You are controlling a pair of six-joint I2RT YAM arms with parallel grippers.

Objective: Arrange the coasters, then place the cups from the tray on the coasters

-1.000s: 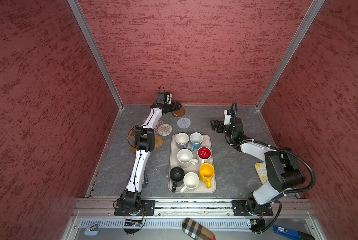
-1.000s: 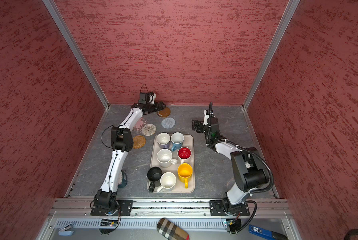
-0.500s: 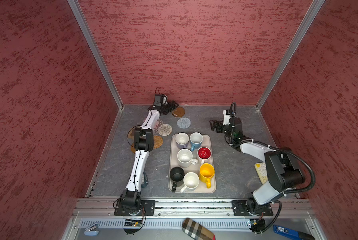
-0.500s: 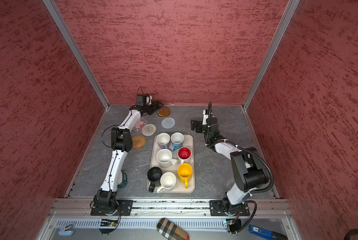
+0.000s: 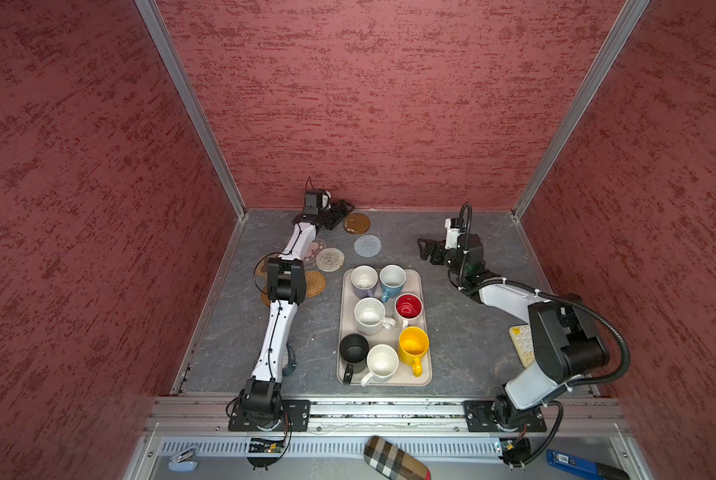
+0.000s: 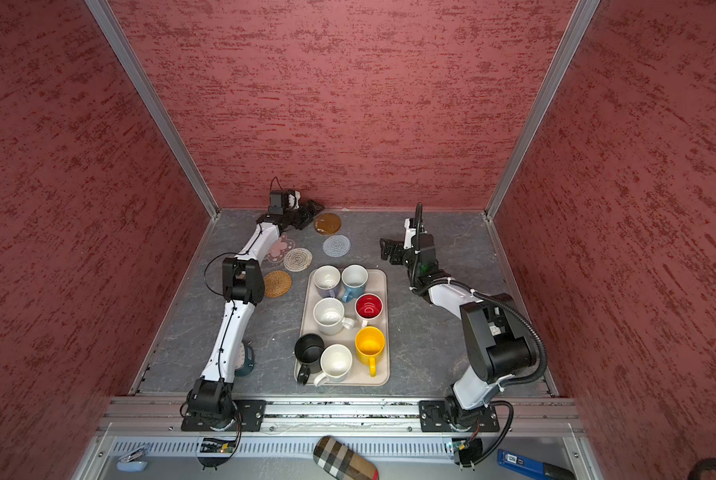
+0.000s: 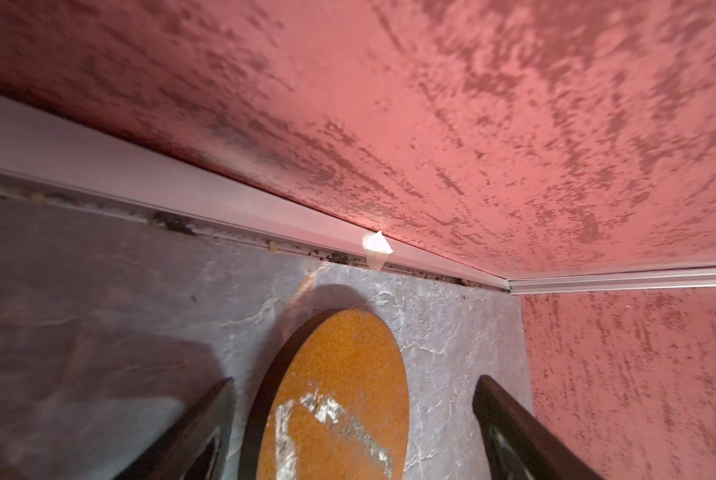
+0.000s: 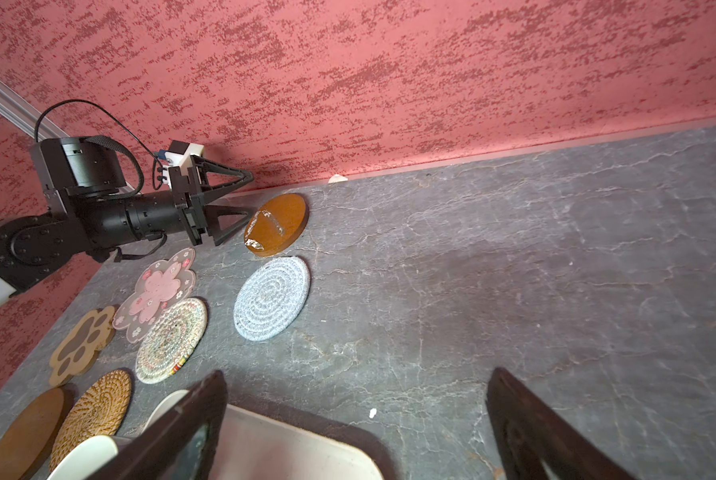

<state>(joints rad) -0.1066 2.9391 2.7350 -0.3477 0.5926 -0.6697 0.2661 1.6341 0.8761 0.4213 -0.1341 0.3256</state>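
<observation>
My left gripper (image 5: pixel 341 210) is open at the back wall, just left of a brown disc coaster (image 5: pixel 356 223). In the left wrist view this disc (image 7: pixel 335 395) lies flat between the spread fingers (image 7: pixel 206 419), touching neither. More coasters lie nearby: grey-lavender (image 5: pixel 367 245), whitish woven (image 5: pixel 330 259), pink flower (image 8: pixel 156 291), paw (image 8: pixel 81 345), rattan (image 5: pixel 315 283) and a second brown disc (image 8: pixel 25 432). The tray (image 5: pixel 424 376) holds several cups, among them yellow (image 5: pixel 413 345), black (image 5: pixel 353 348) and red-inside (image 5: pixel 408 308). My right gripper (image 5: pixel 424 249) is open and empty beyond the tray's far right corner.
A cream calculator (image 5: pixel 521 345) lies by the right wall under my right arm. A small teal object (image 5: pixel 290 361) sits beside the left arm's lower link. The back wall's metal rail (image 7: pixel 264 224) runs close behind the left gripper. My left arm covers part of the paw coaster from above.
My left gripper has drawn back a little to the left, away from the brown disc, which stays on the floor. The right arm has not moved.
</observation>
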